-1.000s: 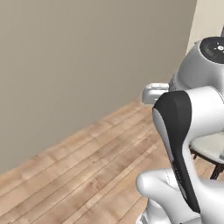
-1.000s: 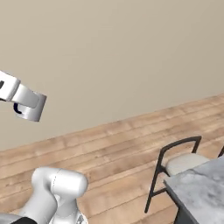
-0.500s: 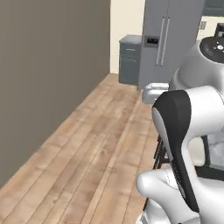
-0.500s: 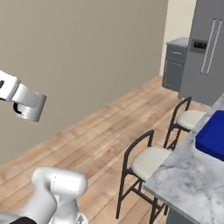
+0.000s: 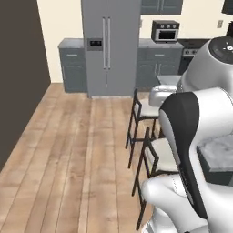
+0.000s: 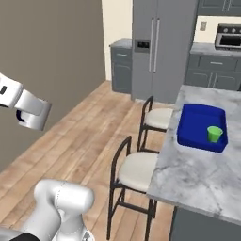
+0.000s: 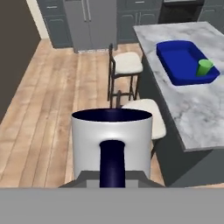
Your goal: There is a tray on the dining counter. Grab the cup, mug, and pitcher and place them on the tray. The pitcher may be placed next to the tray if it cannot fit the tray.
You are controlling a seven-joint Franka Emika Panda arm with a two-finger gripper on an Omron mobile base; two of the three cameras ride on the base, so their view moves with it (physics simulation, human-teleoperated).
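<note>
In the hand view the mug (image 7: 111,142), pale grey-white with a navy inside and navy handle, sits right in front of the camera. My gripper (image 6: 22,117) is shut on it, held high at the left, well short of the dining counter (image 6: 197,176). The blue tray (image 6: 195,120) lies on the marble top with the green cup (image 6: 214,133) standing upright in its right corner. From the hand, the tray (image 7: 179,57) and the cup (image 7: 204,67) appear at the upper right on the counter (image 7: 192,105). The pitcher is out of view.
Two cushioned bar stools (image 6: 139,172) (image 6: 157,117) stand along the counter's left side. A grey fridge (image 5: 109,45) and dark cabinets with a microwave (image 5: 164,31) line the back wall. A dark wall (image 5: 20,68) borders the wooden floor on the left.
The base has turned: the bare wall has slid off to the left, and the kitchen and the counter with the tray have come into view. The hand still holds the mug in the same pose.
</note>
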